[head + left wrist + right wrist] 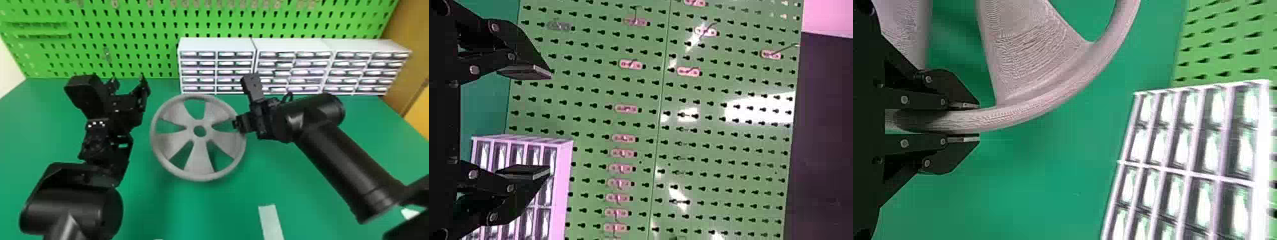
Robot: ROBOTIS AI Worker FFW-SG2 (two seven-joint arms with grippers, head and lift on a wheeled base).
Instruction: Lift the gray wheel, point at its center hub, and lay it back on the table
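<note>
The gray wheel (199, 156), with wide spokes and a round center hub hole, is held by its right rim in my right gripper (237, 123). In the right wrist view the right gripper (965, 122) is shut on the rim of the wheel (1033, 102), one finger on each side. From the head view I cannot tell how far the wheel stands off the table. Left of the wheel and apart from it, my left gripper (129, 83) stands open with nothing between its fingers. The left gripper (536, 122) faces the pegboard in the left wrist view.
White drawer cabinets (217, 45) line the back of the green table (153, 207), behind the wheel and the right gripper. A green pegboard (153, 41) rises behind them. A pale strip (270, 220) lies near the front edge.
</note>
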